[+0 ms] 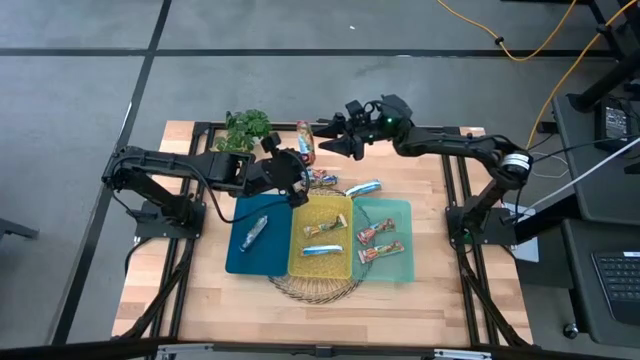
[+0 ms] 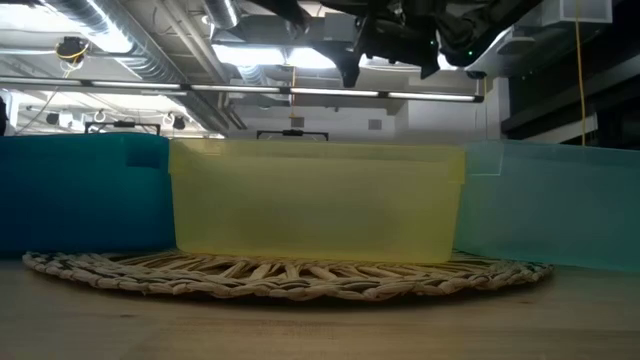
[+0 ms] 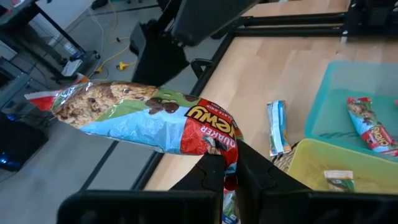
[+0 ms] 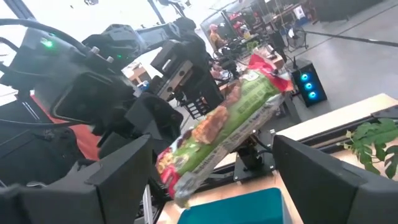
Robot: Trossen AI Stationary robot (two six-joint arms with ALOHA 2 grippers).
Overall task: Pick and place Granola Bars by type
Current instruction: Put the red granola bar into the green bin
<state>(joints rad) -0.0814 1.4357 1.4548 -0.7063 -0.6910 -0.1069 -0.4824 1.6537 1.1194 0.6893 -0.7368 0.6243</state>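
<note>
A red, green and light-blue granola bar (image 3: 143,115) is held up above the table's far side, clear of everything, with my left gripper (image 3: 227,155) shut on one end. In the high view the bar (image 1: 304,143) points toward the far edge. My right gripper (image 1: 328,135) is open beside the bar's free end. In the right wrist view the bar (image 4: 230,118) shows between its spread fingers (image 4: 124,168), untouched. Two more bars (image 1: 320,178) (image 1: 362,187) lie flat on the table behind the bins. My left gripper pinches the bar's red end (image 3: 217,142) between its two fingers. The fingers come from the table's left and slant down. The bar sticks out past the fingertips, lifted clear of the table, its free end (image 3: 43,99) away from the gripper.
Three bins stand side by side on a woven mat (image 1: 315,288): blue (image 1: 240,262) with a silvery-dark bar, yellow (image 1: 300,268) with two bars, teal (image 1: 405,215) with two red bars. A green plant (image 1: 247,128) stands at the far left.
</note>
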